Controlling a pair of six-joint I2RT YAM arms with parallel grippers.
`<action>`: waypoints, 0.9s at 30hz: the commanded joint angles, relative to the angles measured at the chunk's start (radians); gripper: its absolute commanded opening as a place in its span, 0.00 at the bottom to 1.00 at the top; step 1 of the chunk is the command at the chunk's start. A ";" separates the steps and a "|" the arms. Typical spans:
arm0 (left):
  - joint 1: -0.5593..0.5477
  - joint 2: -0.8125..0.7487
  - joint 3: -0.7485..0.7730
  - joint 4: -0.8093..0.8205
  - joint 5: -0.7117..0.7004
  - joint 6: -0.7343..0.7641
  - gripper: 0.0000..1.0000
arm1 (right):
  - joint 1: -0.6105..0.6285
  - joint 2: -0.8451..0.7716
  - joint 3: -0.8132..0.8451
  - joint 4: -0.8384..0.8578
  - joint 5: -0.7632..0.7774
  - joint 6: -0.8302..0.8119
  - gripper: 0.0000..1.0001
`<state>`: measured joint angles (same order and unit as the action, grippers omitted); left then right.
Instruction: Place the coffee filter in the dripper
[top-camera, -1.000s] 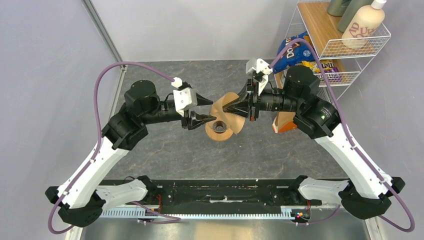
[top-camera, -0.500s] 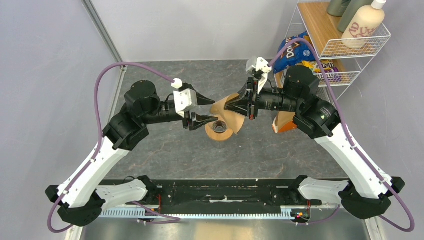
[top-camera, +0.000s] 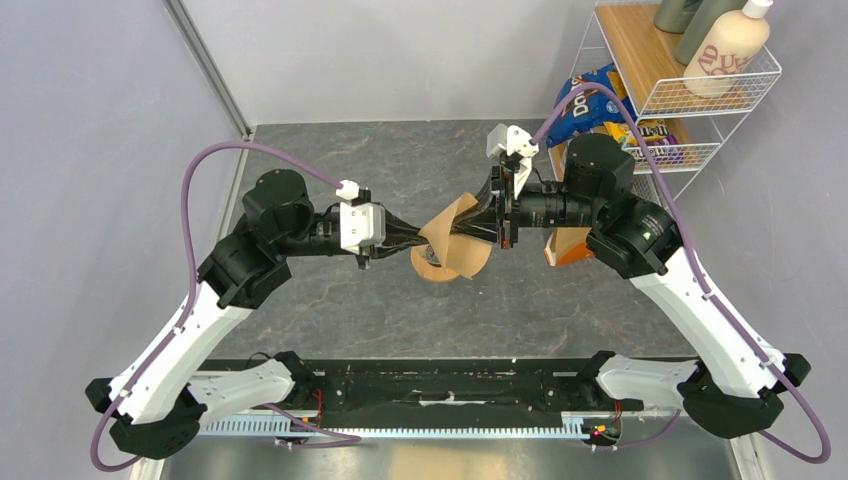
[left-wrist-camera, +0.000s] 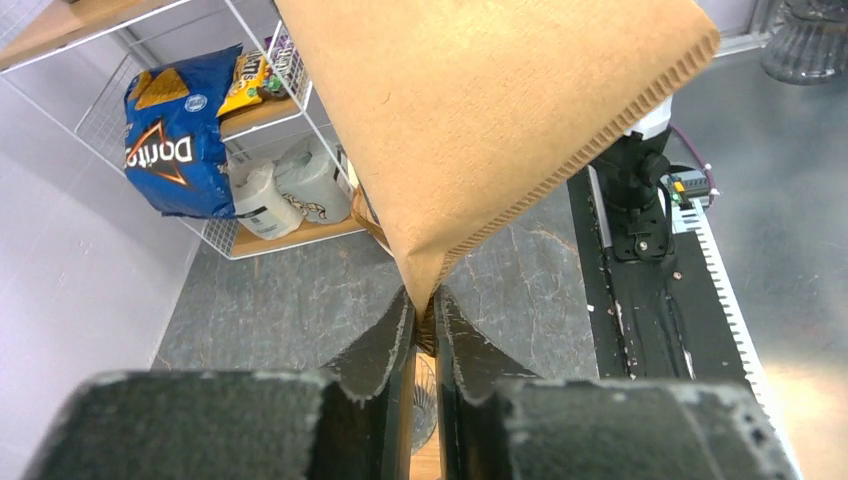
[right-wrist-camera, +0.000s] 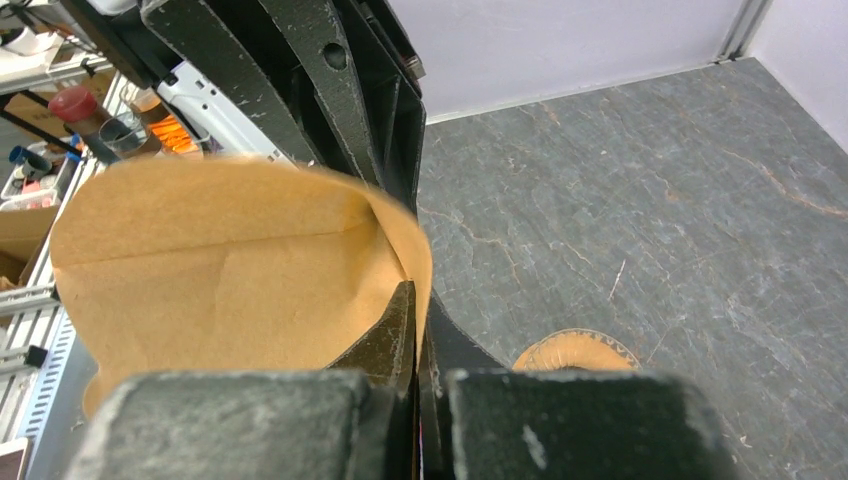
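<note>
The tan-brown paper coffee filter (top-camera: 455, 238) hangs between both grippers, just above the dripper (top-camera: 432, 266), whose orange-brown wooden collar shows under it. My left gripper (top-camera: 412, 238) is shut on the filter's pointed left end; in the left wrist view the filter (left-wrist-camera: 500, 120) fans out from the closed gripper (left-wrist-camera: 425, 310), and the ribbed dripper (left-wrist-camera: 424, 412) shows below between the fingers. My right gripper (top-camera: 480, 215) is shut on the filter's right edge. In the right wrist view the filter (right-wrist-camera: 220, 270) curls round the gripper (right-wrist-camera: 415, 305), with the dripper's collar (right-wrist-camera: 580, 352) on the table beyond.
A white wire shelf (top-camera: 690, 110) stands at the back right with a blue Doritos bag (top-camera: 585, 100) and bottles (top-camera: 730, 45). An orange-brown packet (top-camera: 568, 243) lies under my right arm. Grey walls close the left side and the back.
My left gripper, open beside the filter before, has shut on the filter's left end. The right gripper still holds the filter, which has folded lower over the dripper.
</note>
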<state>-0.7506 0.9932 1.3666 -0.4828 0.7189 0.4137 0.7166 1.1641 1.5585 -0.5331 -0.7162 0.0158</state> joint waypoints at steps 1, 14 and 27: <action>-0.004 -0.029 -0.013 -0.014 0.073 0.073 0.13 | -0.004 -0.017 0.043 -0.024 -0.030 -0.053 0.00; -0.004 -0.002 0.019 -0.075 0.085 0.034 0.57 | -0.003 0.000 0.067 -0.042 -0.085 -0.100 0.00; -0.012 0.065 0.098 -0.126 0.182 -0.080 0.65 | -0.002 0.038 0.127 -0.173 -0.155 -0.327 0.00</action>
<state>-0.7532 1.0492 1.4101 -0.5858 0.8356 0.3874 0.7155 1.1980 1.6390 -0.6651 -0.8413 -0.2230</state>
